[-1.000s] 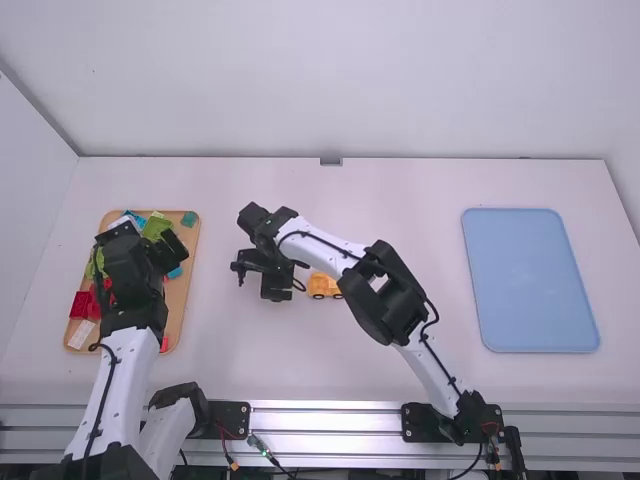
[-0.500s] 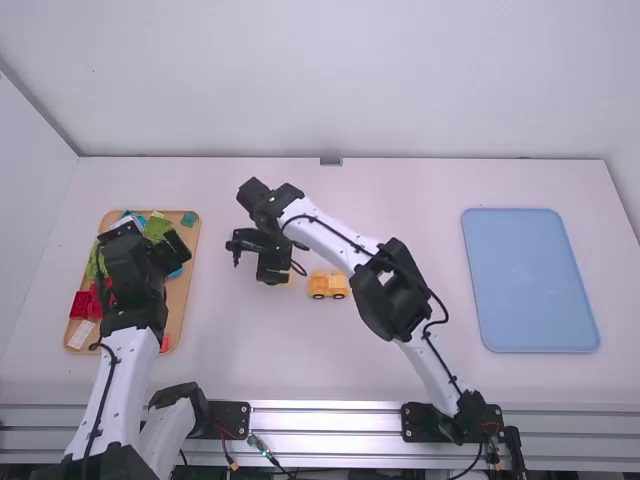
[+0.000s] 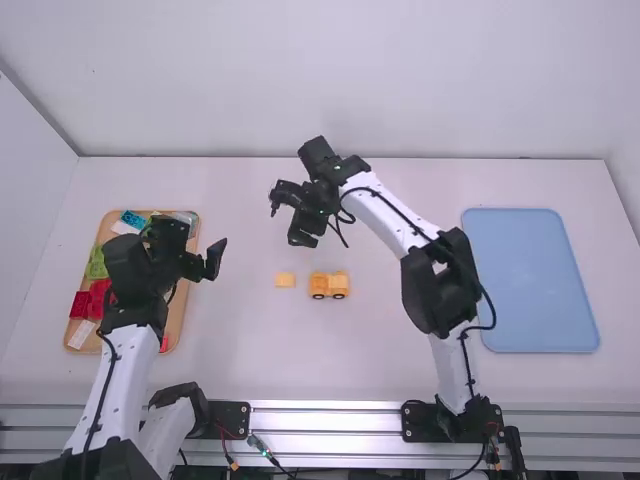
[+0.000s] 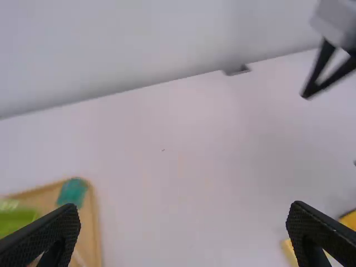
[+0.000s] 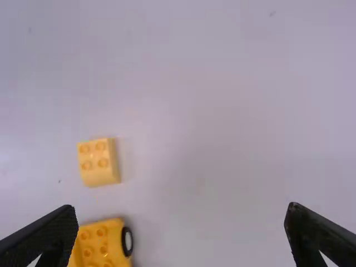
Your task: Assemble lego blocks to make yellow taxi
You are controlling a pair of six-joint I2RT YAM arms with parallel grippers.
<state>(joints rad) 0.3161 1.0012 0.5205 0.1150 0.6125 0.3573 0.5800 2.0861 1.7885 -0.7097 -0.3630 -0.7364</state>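
- Right hand (image 5: 181,207): fingers spread wide, nothing pinched. It's over the desk (image 3: 250,350), nearer the far edge than the block (image 3: 285,280) is.
- Left hand (image 4: 184,207): also spread and empty, by the inner side of the parts tray (image 3: 183,315) near the desk's left edge.
- Block lies mid-desk, studs up, 4 visible. Car (image 3: 328,285) stands on its wheels just beside it, toward the desk's right edge, not touching.
- Step in hand, my read: get the block onto the car. Taxi looks partly built.
- Suggest 1 hand steadies the car, the other places. Car has wheels, so it'll likely roll if pushed unbraced.
- Gap between block and car is tight. Come straight down; watch the finger on the car side, it could nudge the car.
- Grip 2 opposite side faces, low enough to hold firmly, not so low that the tips foul the car when seating.
- Square the block to the car, line up studs, then press straight down. Off by 1 stud or tilted: lift and redo, don't force.
- Release evenly, back off upward.
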